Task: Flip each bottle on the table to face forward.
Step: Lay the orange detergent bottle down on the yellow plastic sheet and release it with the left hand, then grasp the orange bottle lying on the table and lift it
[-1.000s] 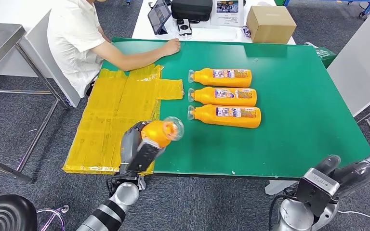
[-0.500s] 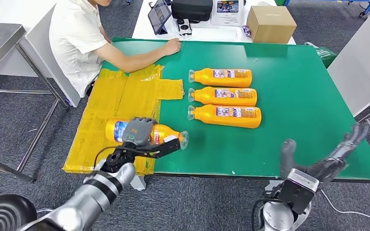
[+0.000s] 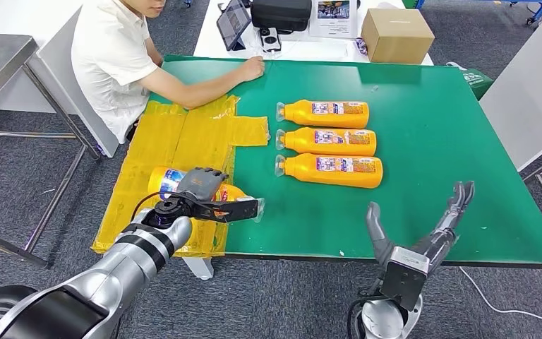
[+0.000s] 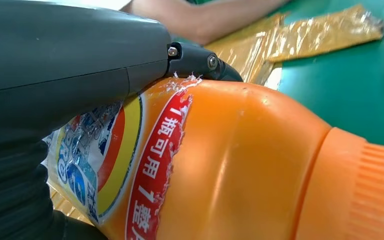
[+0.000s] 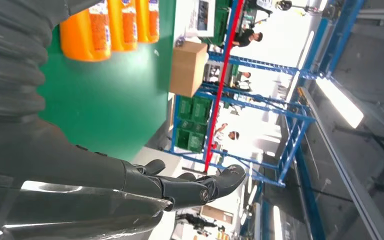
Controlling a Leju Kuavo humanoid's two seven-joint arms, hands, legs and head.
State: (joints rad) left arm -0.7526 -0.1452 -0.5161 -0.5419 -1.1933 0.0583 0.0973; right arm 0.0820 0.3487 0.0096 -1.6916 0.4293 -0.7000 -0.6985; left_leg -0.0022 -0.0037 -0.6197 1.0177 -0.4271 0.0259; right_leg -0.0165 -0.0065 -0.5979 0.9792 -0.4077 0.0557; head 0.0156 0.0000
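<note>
The left robot hand [image 3: 208,194] is grasping an orange bottle [image 3: 183,185] across its body, fingers over the top and thumb along the side nearest the robot; in the left wrist view the fingers [image 4: 55,70] press against the bottle's printed label [image 4: 100,160]. The bottle lies on its side at the near left of the green surface [image 3: 430,141], over the edge of the yellow plastic sheet [image 3: 162,162], its long axis running left to right with the clear cap [image 3: 257,209] pointing right and its base to the left. By my reading, the step in hand is setting down or turning this fourth bottle so that its label faces up; the label shows beside the fingers, so the turn seems nearly done. The next move likely calls for laying it flat, opening the fingers without rolling it, and perhaps lining it up with the others. Farther in, three bottles [image 3: 328,140] lie parallel in a row, caps left, labels up. The right robot hand [image 3: 423,229] is released, fingers spread, holding nothing, above the near edge. A person [image 3: 113,56] sits at the far left, a hand [image 3: 250,68] resting on the surface.
</note>
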